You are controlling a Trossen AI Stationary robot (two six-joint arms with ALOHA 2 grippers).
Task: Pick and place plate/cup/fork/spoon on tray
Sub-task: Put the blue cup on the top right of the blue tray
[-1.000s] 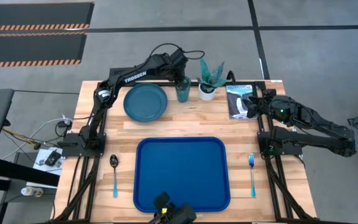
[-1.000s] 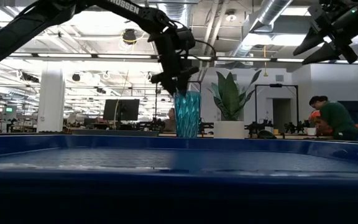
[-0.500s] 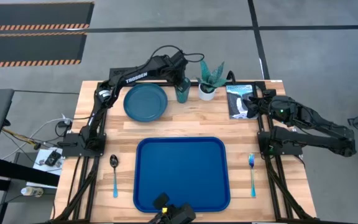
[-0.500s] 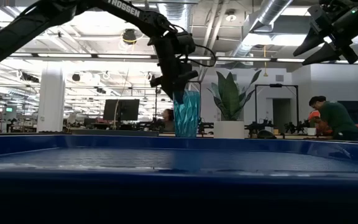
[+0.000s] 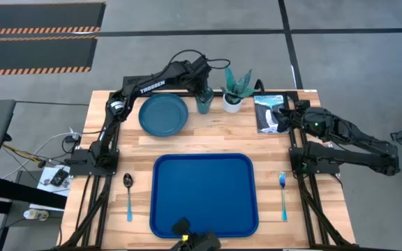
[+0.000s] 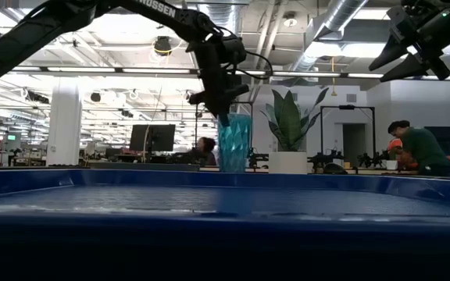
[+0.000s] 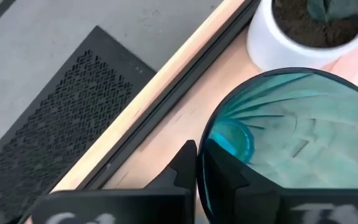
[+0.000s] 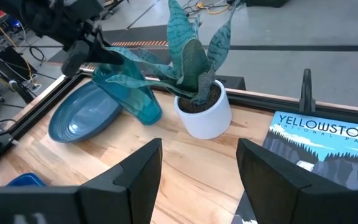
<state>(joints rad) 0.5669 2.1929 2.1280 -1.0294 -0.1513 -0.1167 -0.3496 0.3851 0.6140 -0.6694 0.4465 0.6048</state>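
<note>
The teal ribbed cup [image 5: 205,104] stands at the far edge between the teal-blue plate [image 5: 163,113] and a potted plant. My left gripper [image 5: 204,92] is above it, shut on its rim; the low view shows the same cup [image 6: 233,144] under that gripper [image 6: 223,117]. The blue tray [image 5: 204,195] lies at the near middle, the spoon [image 5: 128,196] flat to its left and the fork [image 5: 283,194] flat to its right. My right gripper [image 8: 197,180] hovers open at the far right, holding nothing. My left gripper pinches the cup's rim [image 7: 201,147] on the side toward the table's far edge, one finger [image 7: 219,168] inside the cup and one finger [image 7: 184,167] outside. The fingers come from above, pointing down. In the right wrist view the cup [image 8: 132,93] leans, its base low by the table.
A white pot with a spiky green plant [image 5: 234,94] stands just right of the cup. A Yellowstone book [image 5: 269,111] lies at the far right under the right arm. A person [image 6: 420,148] sits in the room beyond the table.
My left gripper has shut on the cup's rim, staying over the cup. The cup has shifted slightly under the hold and now leans a little.
</note>
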